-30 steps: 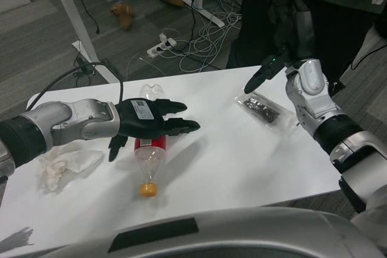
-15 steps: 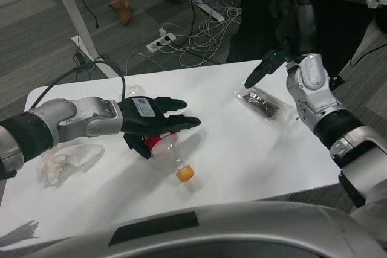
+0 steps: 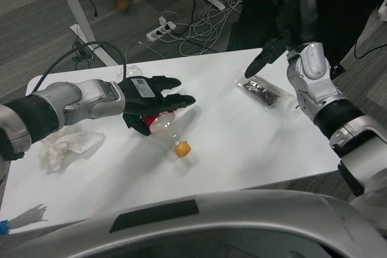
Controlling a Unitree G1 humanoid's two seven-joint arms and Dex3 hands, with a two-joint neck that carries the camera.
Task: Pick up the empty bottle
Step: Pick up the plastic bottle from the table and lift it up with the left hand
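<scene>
the white table (image 3: 242, 149) carries everything here, and the robot's view has tilted a little since a second ago, so small shifts are the camera's. the real change is the empty bottle (image 3: 166, 131): a second ago it lay with its orange cap (image 3: 182, 148) pointing toward the robot, and now it is swung round, cap angled out to the right, red label under the palm. the left hand (image 3: 151, 104) has come down over it, thumb curling below the label and fingers stretched flat above; i cannot tell if it truly grips yet. i judge the grasp is forming but the lift is not begun.

the right hand (image 3: 266, 58) hovers over the table's far edge above a clear packet of dark bits (image 3: 261, 95), fingers loosely apart, holding nothing.

a crumpled tissue (image 3: 66, 149) lies near the left edge. beyond, grey carpet with cables and a power strip (image 3: 164, 28).
</scene>
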